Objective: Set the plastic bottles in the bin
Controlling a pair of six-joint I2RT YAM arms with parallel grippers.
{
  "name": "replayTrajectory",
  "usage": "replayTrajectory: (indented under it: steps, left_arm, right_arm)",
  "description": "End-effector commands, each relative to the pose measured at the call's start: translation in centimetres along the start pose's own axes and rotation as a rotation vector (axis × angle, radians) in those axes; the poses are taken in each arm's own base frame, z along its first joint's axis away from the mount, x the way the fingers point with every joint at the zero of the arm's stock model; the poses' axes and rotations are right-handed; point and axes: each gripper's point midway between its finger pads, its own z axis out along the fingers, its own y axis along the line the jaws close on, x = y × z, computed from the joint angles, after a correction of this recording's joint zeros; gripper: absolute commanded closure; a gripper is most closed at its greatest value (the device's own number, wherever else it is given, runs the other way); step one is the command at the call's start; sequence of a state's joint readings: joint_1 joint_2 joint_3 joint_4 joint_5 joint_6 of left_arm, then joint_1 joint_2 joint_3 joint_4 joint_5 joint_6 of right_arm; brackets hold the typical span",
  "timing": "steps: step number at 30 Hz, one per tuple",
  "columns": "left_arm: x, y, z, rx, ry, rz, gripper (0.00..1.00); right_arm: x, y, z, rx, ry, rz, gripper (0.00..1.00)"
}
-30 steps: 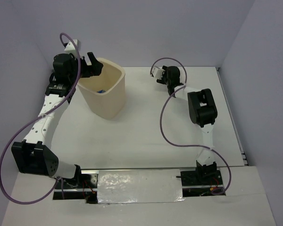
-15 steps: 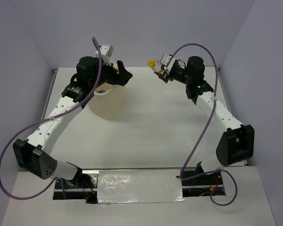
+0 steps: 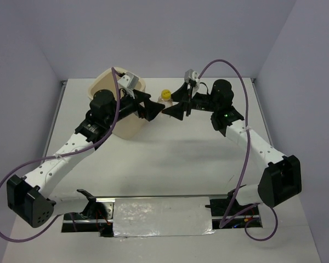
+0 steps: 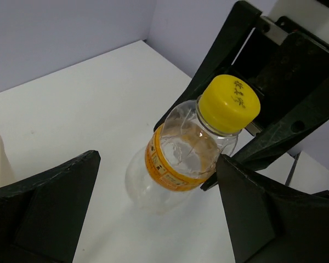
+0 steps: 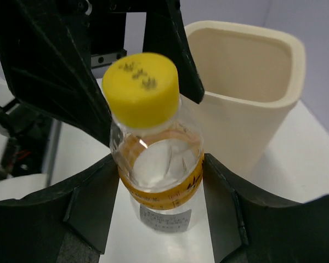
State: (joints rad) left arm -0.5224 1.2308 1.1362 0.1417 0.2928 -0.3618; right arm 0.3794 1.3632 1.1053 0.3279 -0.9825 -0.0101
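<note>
The small clear plastic bottle with a yellow cap and orange band (image 4: 181,159) was not yet in the tall cream-beige plastic bin (image 5: 247,126); it hung above the white table (image 3: 170,159), just beside the bin, clenched around its middle by the right gripper (image 3: 174,104). No other bottle showed on the table, so the rest were probably binned, though the bin's depths were hidden. The left gripper (image 3: 149,106) was spread wide and empty, a finger on either side of the bottle without touching, and with its arm it lay between bottle and rim, so a handover looked likely.
</note>
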Motion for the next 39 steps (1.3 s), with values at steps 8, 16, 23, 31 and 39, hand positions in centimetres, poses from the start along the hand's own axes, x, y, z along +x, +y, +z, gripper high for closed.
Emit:
replayTrajectory:
  steps: [8,16,23,31,39]
  left_arm:
    - [-2.4,-0.5,-0.7,0.003,-0.166,0.057,0.01]
    - [-2.5,-1.3,-0.5,0.045,-0.181,0.058,0.01]
    - [-3.1,-0.5,-1.2,-0.027,-0.191,0.128,0.01]
    - [-4.4,-2.5,-3.2,0.033,-0.241,0.297,0.01]
    - [-4.7,-2.0,-1.4,0.019,-0.201,0.294,0.01]
  right_arm:
    - [-1.4,4.8,1.1,-0.097,-0.007,0.073,0.82]
    - [-0.4,3.1,1.9,0.006,0.055,0.099,0.82]
    - [-0.4,2.7,2.0,0.024,0.068,0.123,0.82]
    - [0.4,2.6,2.4,-0.006,0.139,0.156,0.81]
    - [0.7,3.3,1.9,-0.04,0.158,0.103,0.8]
